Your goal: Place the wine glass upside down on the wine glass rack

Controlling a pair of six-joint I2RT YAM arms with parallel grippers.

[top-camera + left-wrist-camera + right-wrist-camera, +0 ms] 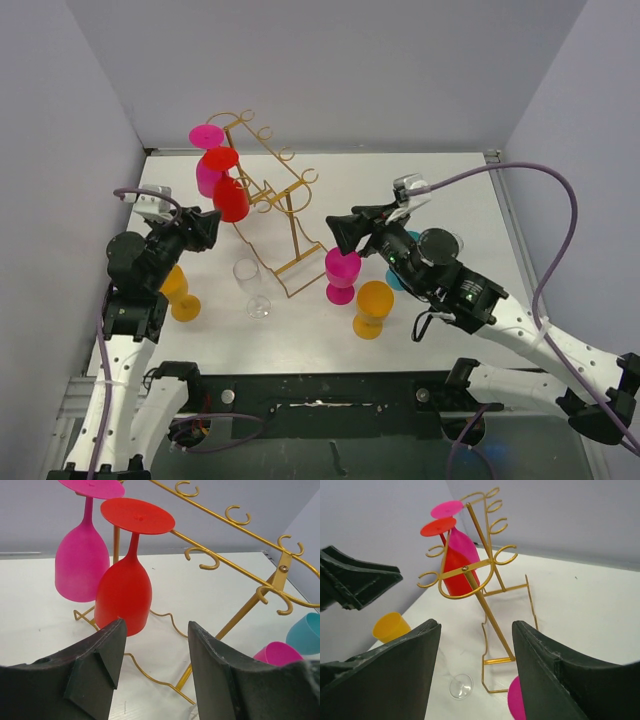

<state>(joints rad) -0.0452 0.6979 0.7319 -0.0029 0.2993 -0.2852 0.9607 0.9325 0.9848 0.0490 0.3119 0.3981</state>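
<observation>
As things stand: two glasses hang bowl-down and neither arm holds anything. I judge the step in hand to be the reach for another glass, with no grasp made yet.
Left arm [140, 265]: jaws spread wide and empty, aimed at the hung glasses. In the wrist view the red one sits just beyond the gap, apart from both pads.
Left orange wine glass [176, 288]: upright on the bench [440, 190], just beside the left arm.
Magenta wine glass [207, 165]: inverted, foot up in the far-left hooks.
Red wine glass [231, 197]: inverted, just beside the magenta one; cannot tell whether they touch.
Clear wine glass [248, 275]: upright on the bench near the front of the rack base; the free glass nearest the left jaws.
Wine glass rack [285, 205]: standing upright, several curled hooks bare.
Pink wine glass [342, 268]: upright beside the rack's base loop, just below the right jaws in the top view.
Right orange wine glass [373, 300]: upright, near the pink one.
Teal wine glass [396, 278]: mostly hidden behind the right arm.
Right arm [450, 280]: jaws spread wide, empty, pointing at the rack.
Next move (judgement): lower onto a free glass, close on the stem or bowl, turn it over, then slide the foot into a bare hook without knocking the hung pair.
</observation>
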